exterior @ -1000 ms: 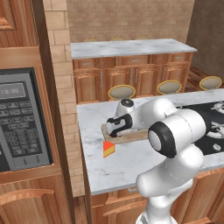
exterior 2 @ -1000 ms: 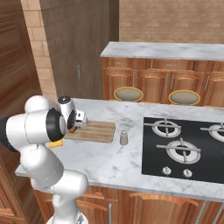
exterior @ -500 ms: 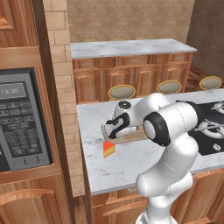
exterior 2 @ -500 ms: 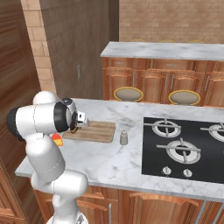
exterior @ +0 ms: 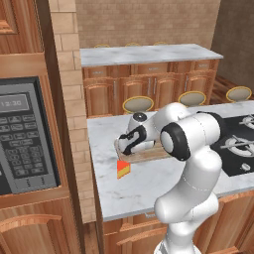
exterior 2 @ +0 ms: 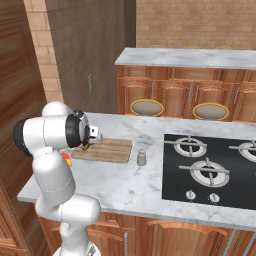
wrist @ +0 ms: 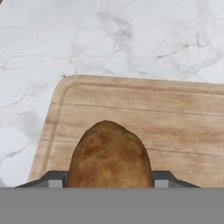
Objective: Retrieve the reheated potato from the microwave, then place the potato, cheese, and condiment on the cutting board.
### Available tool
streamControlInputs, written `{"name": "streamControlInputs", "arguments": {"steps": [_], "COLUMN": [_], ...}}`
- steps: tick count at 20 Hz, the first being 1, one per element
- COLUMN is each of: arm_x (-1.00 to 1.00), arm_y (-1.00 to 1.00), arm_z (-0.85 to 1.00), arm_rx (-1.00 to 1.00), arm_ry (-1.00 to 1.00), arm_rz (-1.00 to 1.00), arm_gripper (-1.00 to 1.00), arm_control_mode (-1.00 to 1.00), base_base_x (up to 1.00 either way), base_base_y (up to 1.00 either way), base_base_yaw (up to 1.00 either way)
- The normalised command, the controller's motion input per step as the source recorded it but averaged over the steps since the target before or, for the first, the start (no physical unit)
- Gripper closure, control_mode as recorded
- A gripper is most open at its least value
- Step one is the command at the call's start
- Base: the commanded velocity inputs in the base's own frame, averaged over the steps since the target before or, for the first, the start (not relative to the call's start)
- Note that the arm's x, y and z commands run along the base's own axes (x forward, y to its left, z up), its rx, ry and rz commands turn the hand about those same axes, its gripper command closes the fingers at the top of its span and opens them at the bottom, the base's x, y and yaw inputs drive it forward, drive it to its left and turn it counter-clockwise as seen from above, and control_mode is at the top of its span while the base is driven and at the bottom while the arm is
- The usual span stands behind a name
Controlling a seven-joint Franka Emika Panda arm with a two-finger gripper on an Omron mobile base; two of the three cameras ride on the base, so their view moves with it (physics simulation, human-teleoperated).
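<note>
Gripping brown rough potato (wrist: 109, 155) over cutting board (wrist: 183, 113).

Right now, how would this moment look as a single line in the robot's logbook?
end effector: shut on potato | position: above cutting board | cheese: on counter beside board | shaker: on counter, off board

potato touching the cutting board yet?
Cannot tell. Hand view shows the potato between the end effector fingers over the cutting board; its underside is hidden.
</note>
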Motion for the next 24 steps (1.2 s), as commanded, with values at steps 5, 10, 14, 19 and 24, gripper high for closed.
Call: {"name": "streamControlInputs", "arguments": {"steps": [5, 10, 14, 19, 24], "arm_x": [-0.10, -0.01, 0.00, 0.00, -0.10], "arm_y": [0.00, 0.00, 0.00, 0.00, 0.00], "arm_z": [-0.27, -0.03, 0.01, 0.21, 0.33], "arm_rx": [0.00, 0.00, 0.00, 0.00, 0.00], "arm_ry": [0.00, 0.00, 0.00, 0.00, -0.01], "arm_rz": [-0.02, -0.05, -0.04, -0.01, -0.02], "arm_gripper": [-1.00, -1.00, -1.00, -1.00, -1.00], "arm_control_mode": [-1.00, -1.00, -1.00, -1.00, -1.00], "base_base_x": [0.00, 0.00, 0.00, 0.00, 0.00], "base_base_y": [0.00, 0.00, 0.00, 0.00, 0.00], "base_base_yaw": [0.00, 0.00, 0.00, 0.00, 0.00]}}
